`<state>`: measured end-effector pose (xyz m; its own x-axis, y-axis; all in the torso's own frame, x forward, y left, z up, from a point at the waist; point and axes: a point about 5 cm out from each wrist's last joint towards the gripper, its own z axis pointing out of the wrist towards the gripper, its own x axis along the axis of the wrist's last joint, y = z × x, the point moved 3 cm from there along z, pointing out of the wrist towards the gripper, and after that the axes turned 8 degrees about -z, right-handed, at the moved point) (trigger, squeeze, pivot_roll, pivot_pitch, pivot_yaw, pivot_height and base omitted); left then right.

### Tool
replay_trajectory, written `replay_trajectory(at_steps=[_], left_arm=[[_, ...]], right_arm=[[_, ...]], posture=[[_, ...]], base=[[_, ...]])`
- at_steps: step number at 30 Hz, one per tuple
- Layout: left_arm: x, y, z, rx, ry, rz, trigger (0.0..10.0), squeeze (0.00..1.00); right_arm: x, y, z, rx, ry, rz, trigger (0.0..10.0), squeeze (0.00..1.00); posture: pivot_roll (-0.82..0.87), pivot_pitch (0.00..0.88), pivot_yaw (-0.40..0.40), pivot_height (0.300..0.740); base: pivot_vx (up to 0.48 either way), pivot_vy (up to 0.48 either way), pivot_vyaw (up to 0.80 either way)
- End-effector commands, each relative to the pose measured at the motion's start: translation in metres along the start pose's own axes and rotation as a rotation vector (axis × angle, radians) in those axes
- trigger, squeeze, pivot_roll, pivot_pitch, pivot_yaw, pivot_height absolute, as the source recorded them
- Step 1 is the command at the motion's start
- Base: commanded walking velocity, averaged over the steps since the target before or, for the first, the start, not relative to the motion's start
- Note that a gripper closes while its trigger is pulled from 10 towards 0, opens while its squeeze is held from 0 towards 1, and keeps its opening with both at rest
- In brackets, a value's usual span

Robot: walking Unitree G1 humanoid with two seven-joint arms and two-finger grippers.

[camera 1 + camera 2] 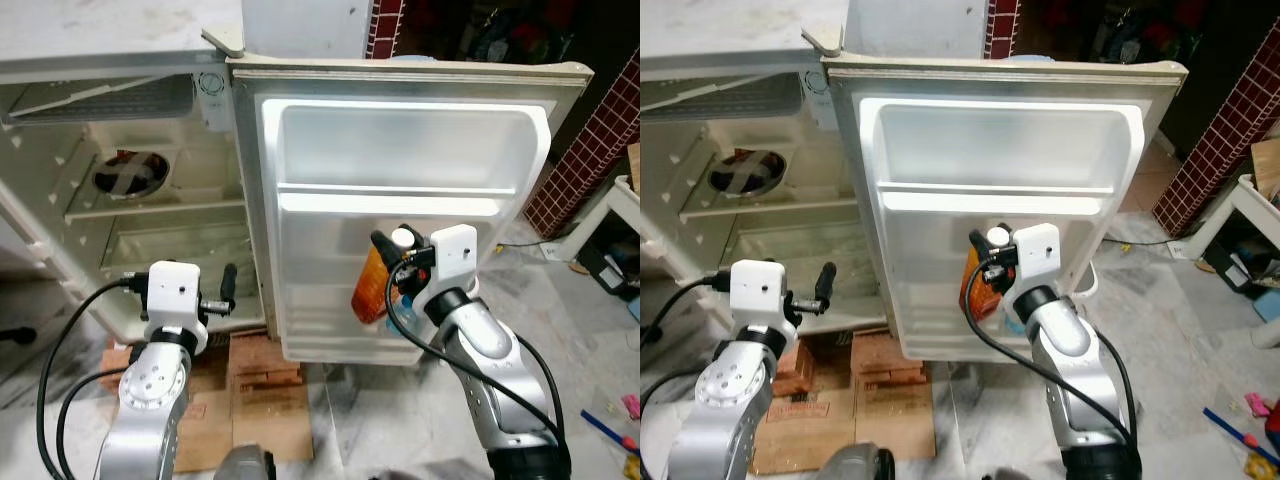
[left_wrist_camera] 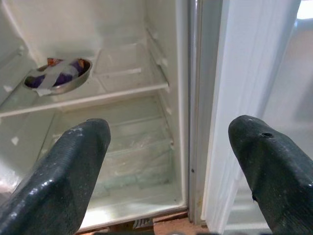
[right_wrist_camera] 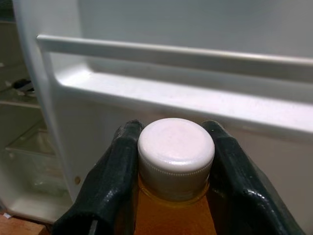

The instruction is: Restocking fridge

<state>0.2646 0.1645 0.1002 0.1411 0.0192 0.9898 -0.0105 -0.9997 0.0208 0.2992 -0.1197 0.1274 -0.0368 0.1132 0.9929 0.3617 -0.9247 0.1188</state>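
Closest in, right wrist view: white cap (image 3: 176, 156) of an orange bottle (image 1: 371, 287), pinched at the neck between the right gripper (image 3: 172, 161)'s two black fingers (image 3: 117, 176), one each side of the cap, touching it. So right gripper is clamped on the bottle, holding it roughly upright w/ a slight tilt, in front of the open fridge door (image 1: 400, 210), just below the door's upper shelf rail (image 3: 171, 56).

Left gripper (image 2: 168, 161) has fingers spread wide, nothing in them, pointed into the fridge body near the hinge side. Inside sits a metal bowl (image 2: 58, 81) on a shelf.

Step in hand, as I read it: seat the bottle in a door shelf. To do it well: grip is high, at the neck only, so the body can swing; keep moves slow and the bottle vertical. Get the base past the lip of the lower door shelf (image 1: 330, 325), then lower till it bears weight before letting go. Something bluish sits by the bottle's base, can't tell what; leave room. Don't shove the door, it may swing.
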Motion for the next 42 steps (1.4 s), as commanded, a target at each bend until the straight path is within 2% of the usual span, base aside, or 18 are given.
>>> replay_trajectory(at_steps=[1,3,20,23,33,42], left_arm=[[-0.003,-0.003,0.000,0.019,-0.010,0.015,10.0,0.00],[-0.002,-0.004,0.001,0.025,-0.009,0.017,10.0,0.00],[0.000,-0.008,0.005,0.080,-0.002,0.023,10.0,0.00],[-0.001,-0.009,0.005,0.087,-0.004,0.019,10.0,0.00],[-0.002,-0.010,0.005,0.101,-0.010,0.020,10.0,0.00],[-0.001,-0.013,0.007,0.119,-0.011,0.003,10.0,0.00]], right_arm=[[0.008,-0.002,0.002,0.013,0.034,-0.001,10.0,0.00],[0.009,-0.002,0.003,0.014,0.036,-0.001,10.0,0.00],[0.011,-0.006,0.008,0.036,0.044,0.002,10.0,0.00],[0.011,-0.007,0.007,0.038,0.043,0.005,10.0,0.00],[0.012,-0.009,0.007,0.048,0.054,0.008,10.0,0.00],[0.012,-0.008,0.010,0.049,0.052,0.004,10.0,0.00]], posture=[[0.04,0.000,-0.019,0.660],[0.04,0.000,-0.019,0.642],[0.05,0.000,-0.024,0.642],[0.05,0.000,-0.024,0.633],[0.04,0.000,-0.022,0.560],[0.04,0.000,-0.027,0.560]], base=[[0.000,0.000,0.00],[0.000,0.000,0.00],[0.000,0.000,0.00],[0.000,0.000,0.00],[0.000,0.000,0.00],[0.000,0.000,0.00]])
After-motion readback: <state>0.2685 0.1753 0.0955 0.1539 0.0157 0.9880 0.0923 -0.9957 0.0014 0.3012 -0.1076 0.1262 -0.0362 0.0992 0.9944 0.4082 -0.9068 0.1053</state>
